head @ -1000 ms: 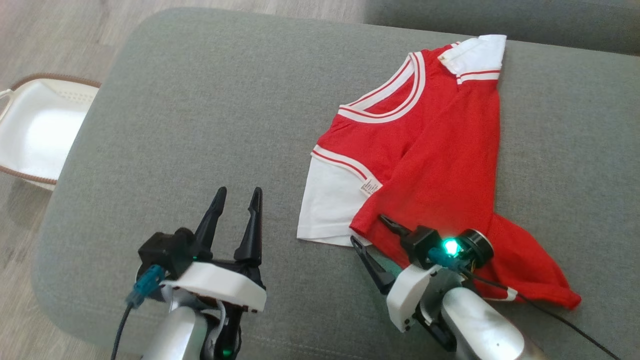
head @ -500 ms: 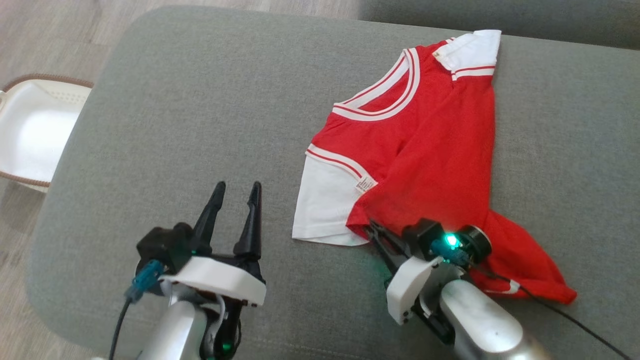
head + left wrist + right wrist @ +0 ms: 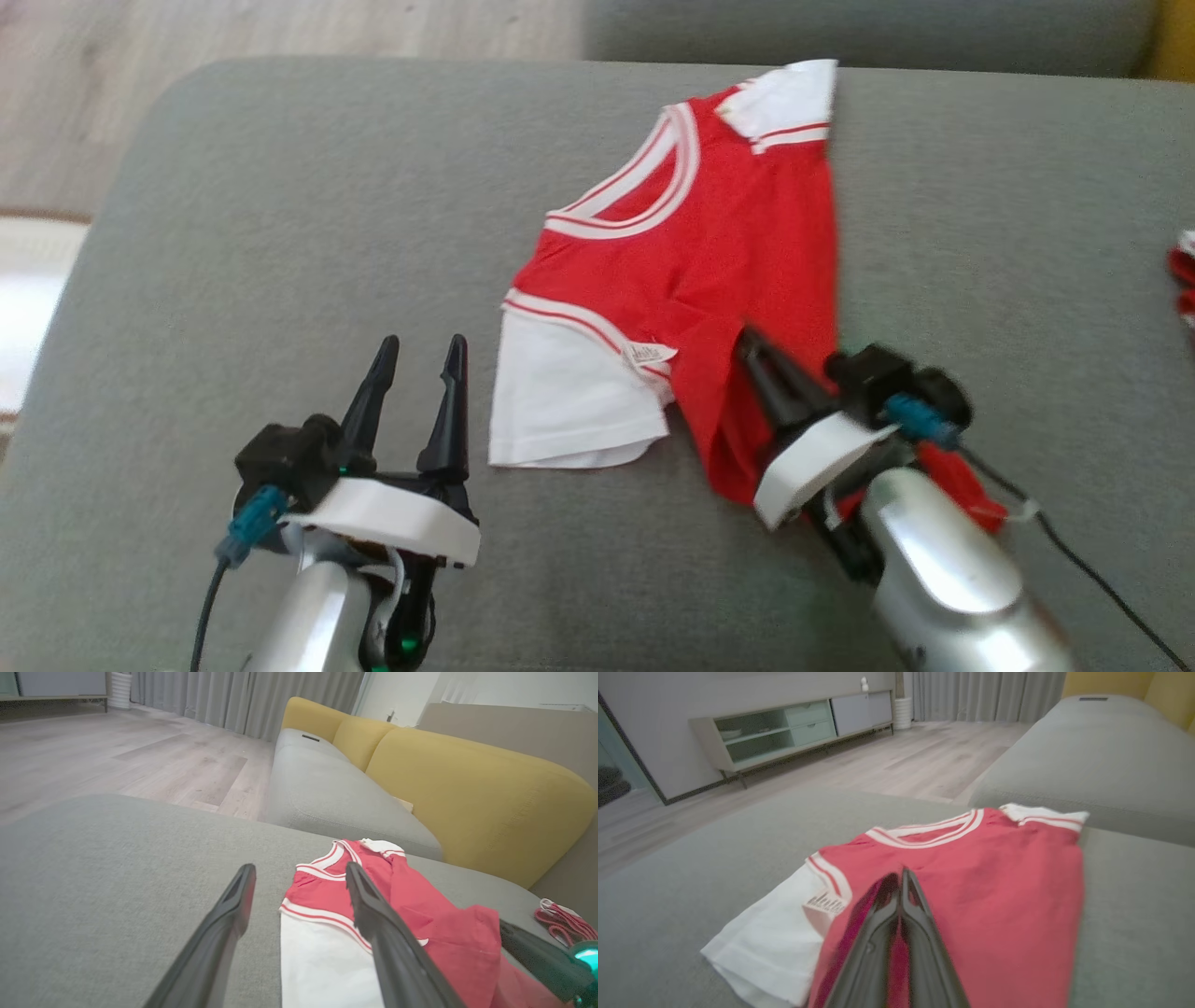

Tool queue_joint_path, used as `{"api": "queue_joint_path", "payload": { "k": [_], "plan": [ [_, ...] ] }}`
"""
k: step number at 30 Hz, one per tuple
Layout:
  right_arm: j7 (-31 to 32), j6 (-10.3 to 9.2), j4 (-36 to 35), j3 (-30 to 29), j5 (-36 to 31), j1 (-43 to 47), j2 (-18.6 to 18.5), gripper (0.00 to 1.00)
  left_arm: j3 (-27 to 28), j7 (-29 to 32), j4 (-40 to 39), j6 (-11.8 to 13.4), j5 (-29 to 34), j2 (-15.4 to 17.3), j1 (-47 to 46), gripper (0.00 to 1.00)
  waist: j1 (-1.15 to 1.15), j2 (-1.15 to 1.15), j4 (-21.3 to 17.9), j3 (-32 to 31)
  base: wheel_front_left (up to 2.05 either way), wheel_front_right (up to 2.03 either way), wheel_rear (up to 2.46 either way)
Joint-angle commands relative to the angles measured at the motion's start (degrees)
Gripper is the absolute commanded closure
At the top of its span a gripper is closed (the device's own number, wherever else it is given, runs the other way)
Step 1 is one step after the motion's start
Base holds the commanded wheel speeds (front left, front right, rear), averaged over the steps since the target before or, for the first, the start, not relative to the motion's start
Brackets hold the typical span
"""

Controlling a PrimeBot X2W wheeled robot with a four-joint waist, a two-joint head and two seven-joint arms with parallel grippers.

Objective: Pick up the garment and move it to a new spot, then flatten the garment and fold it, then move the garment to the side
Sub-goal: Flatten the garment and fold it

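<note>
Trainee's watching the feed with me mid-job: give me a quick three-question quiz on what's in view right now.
1. True or false: the left end effector stands open and holds nothing.
2. The right end effector is shut on: A) the white sleeve, B) red fabric of the shirt, C) the striped neckband.
3. Fill in: the shirt lies on a ___ cushion.

Key: 1 true; 2 B; 3 grey.
</note>
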Motion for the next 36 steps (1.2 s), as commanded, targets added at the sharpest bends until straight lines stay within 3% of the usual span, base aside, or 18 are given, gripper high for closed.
{"api": "queue_joint_path", "payload": {
  "k": [1,9,14,17,28,36],
  "plan": [
    [-0.9,0.39,-2.8,-0.9,-0.7,-1.6,0.8,1.00,2.4,-0.4,-2.0,-0.2,0.7,0.3,-0.9,0.00,0.00,0.00,-2.0,-1.0,0.00,0.00,0.00],
    [2.5,0.39,-14.6,-12.3,-1.4,0.6,-4.2,1.00,2.7,-0.4,-2.5,-0.2,0.9,0.3,-0.2,0.00,0.00,0.00,-6.3,-2.4,0.00,0.00,0.00],
    [7.4,0.39,-21.2,-20.4,-1.5,2.0,-10.0,1.00,2.3,-0.4,-2.7,-0.4,1.0,0.3,-0.4,0.00,0.00,0.00,-7.0,-1.8,0.00,0.00,0.00],
    [8.8,0.39,-21.9,-22.2,-1.4,1.4,-12.1,1.00,2.2,-0.4,-2.7,-0.5,1.2,0.3,-0.6,0.00,0.00,0.00,-7.0,-1.3,0.00,0.00,0.00],
    [12.0,0.39,-11.8,-25.5,-3.6,-12.1,-22.5,1.00,0.6,-0.4,-2.3,-1.6,1.5,0.3,-3.4,0.00,0.00,0.00,-2.3,3.4,0.00,0.00,0.00],
    [11.6,0.39,-2.0,-24.4,-8.1,-23.7,-26.5,1.00,0.0,-0.4,-2.2,-1.2,0.6,0.3,-4.8,0.00,0.00,0.00,2.1,5.9,0.00,0.00,0.00]
  ]
}}
